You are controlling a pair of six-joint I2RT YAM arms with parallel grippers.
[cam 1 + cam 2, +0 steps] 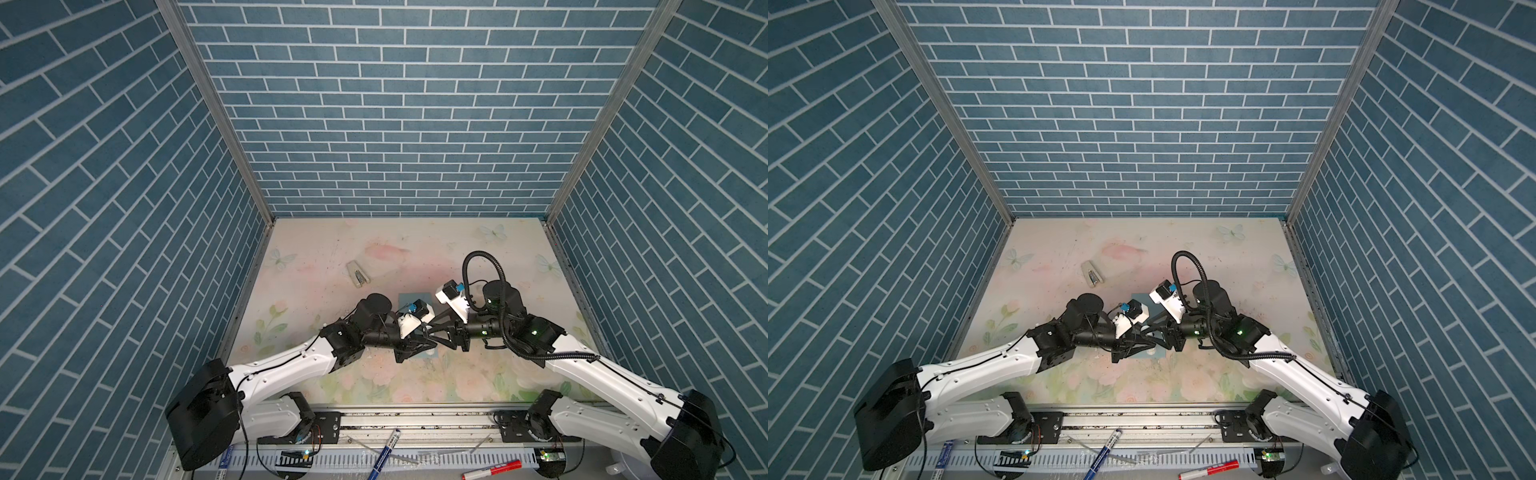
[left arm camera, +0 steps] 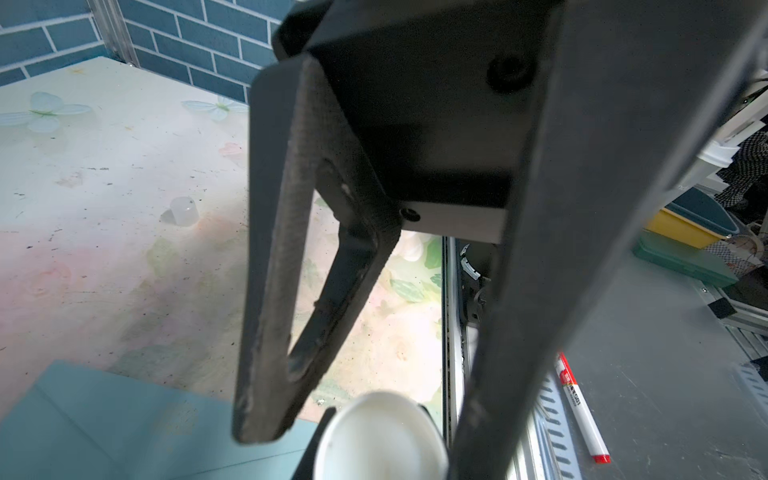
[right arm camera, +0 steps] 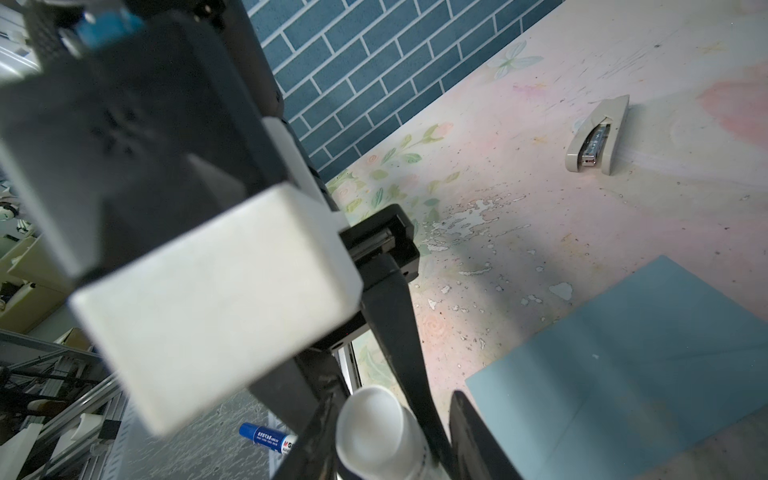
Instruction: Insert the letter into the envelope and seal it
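Handling of the white tube above the envelope — judged to be a glue stick being readied for sealing. For a clean step, one gripper should carry the tube alone while the other closes squarely across it, since two slanted grips would likely twist it loose. The tube looked smooth and round, so slipping was a risk. Its glue end should then meet only the flap's edge, with the envelope pinned against sliding. How the flap lay could not be made out.

Both arms met over the middle of the table. The teal envelope lay flat there, largely hidden beneath them in both top views. The letter showed in no view, and whether it lay inside the envelope could not be told.

The left gripper stood narrow, with fingers either side of the tube, apparently clamping it. The right gripper pointed at the same spot, its tips close to the left's — it stood partly open, still closing, and whether it touched the tube could not be told. A small translucent cap sat on the table apart from the envelope. A stapler lay farther back, untouched.
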